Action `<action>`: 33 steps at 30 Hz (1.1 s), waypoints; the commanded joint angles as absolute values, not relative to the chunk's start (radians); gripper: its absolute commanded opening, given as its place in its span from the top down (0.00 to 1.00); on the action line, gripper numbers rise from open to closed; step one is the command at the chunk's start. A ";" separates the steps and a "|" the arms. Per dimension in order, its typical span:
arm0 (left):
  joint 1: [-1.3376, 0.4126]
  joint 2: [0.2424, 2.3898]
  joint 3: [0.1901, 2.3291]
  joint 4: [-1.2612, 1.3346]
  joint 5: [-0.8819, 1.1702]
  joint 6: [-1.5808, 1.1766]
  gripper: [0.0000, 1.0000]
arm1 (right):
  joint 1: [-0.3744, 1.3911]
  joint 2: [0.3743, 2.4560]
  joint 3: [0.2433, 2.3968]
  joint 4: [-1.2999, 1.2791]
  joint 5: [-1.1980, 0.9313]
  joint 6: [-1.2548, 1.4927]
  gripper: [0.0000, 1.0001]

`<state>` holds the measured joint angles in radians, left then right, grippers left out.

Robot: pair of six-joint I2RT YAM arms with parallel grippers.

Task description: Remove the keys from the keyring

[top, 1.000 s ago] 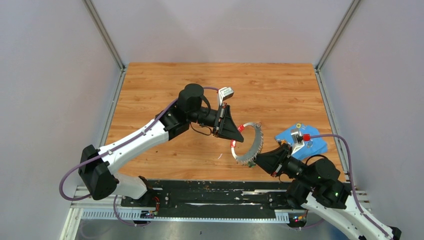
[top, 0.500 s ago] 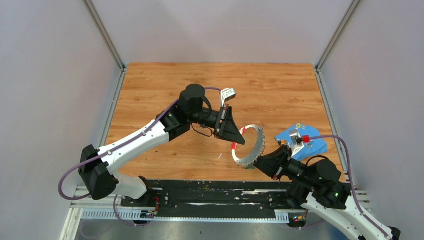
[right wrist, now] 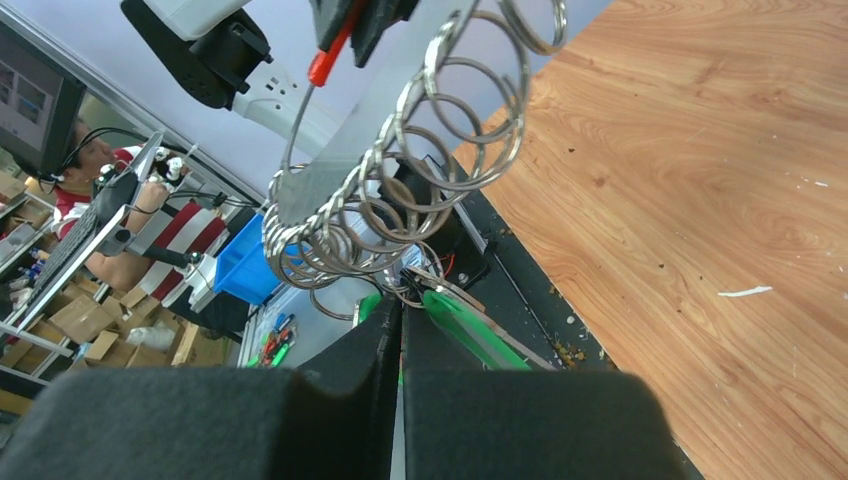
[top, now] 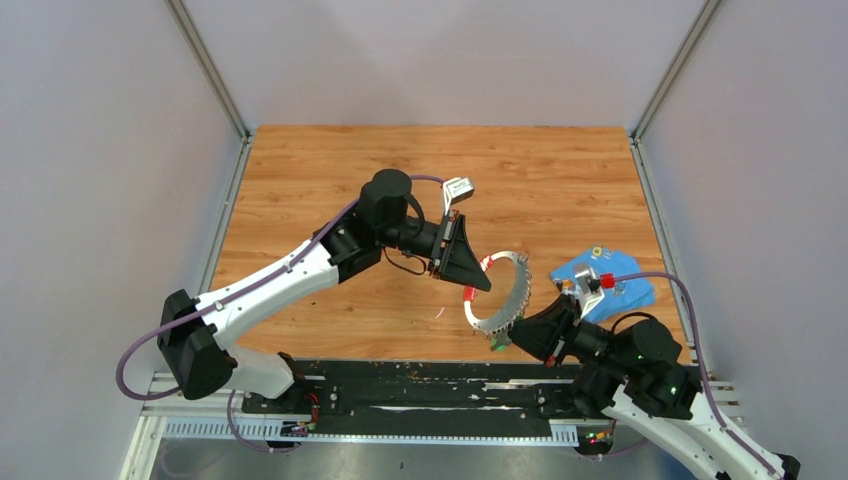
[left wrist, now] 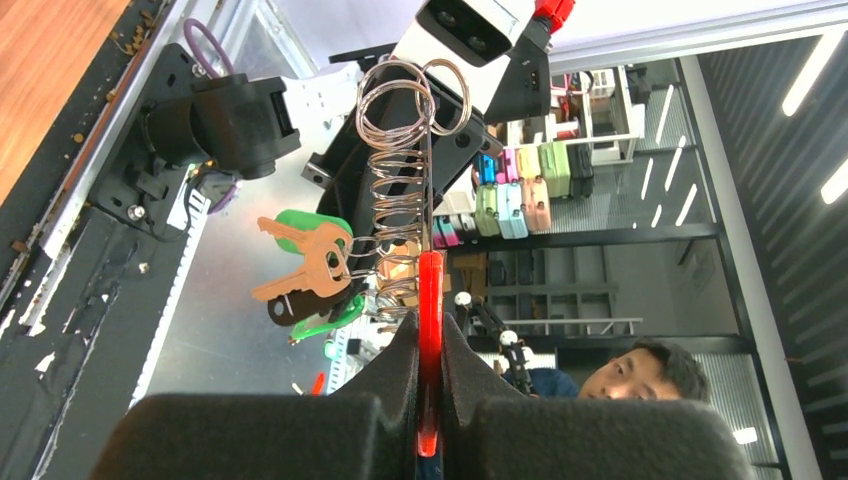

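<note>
Silver and thin, the keyring [top: 522,285] hangs in the air above the wooden table [top: 330,190], between the two arms, with many small wire loops strung along its rim. The left gripper [top: 478,280] is clamped shut on the ring's red sleeve [left wrist: 430,300], which the left wrist view shows pinched between the two black fingers [left wrist: 395,355]. The keys [left wrist: 310,275] dangle in a small cluster at the ring's lower, near end: a bronze one, two with bright green heads and one with a dark head, all still threaded on. The right gripper [top: 505,335] sits at that same lower end with its jaws closed together. In the right wrist view a green key [right wrist: 470,325] lies just beside the fingertips and a sliver of green shows in the gap, but I cannot tell whether anything is truly pinched there. A blue cloth [top: 630,292] lies on the table at the right, partly hidden by the right wrist.
</note>
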<state>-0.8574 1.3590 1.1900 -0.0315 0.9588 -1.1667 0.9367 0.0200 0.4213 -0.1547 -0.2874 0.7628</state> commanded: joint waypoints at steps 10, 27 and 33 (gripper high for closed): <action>-0.871 1.342 1.227 -0.035 1.006 -1.168 1.00 | 0.943 0.005 0.502 -0.255 -0.221 0.736 0.97; -0.863 1.423 1.288 -0.026 1.074 -1.196 1.00 | 0.944 0.008 0.593 -0.345 -0.137 0.750 0.93; -0.848 1.437 1.312 -0.026 1.083 -1.208 1.00 | 0.944 0.013 0.604 -0.342 -0.132 0.757 0.91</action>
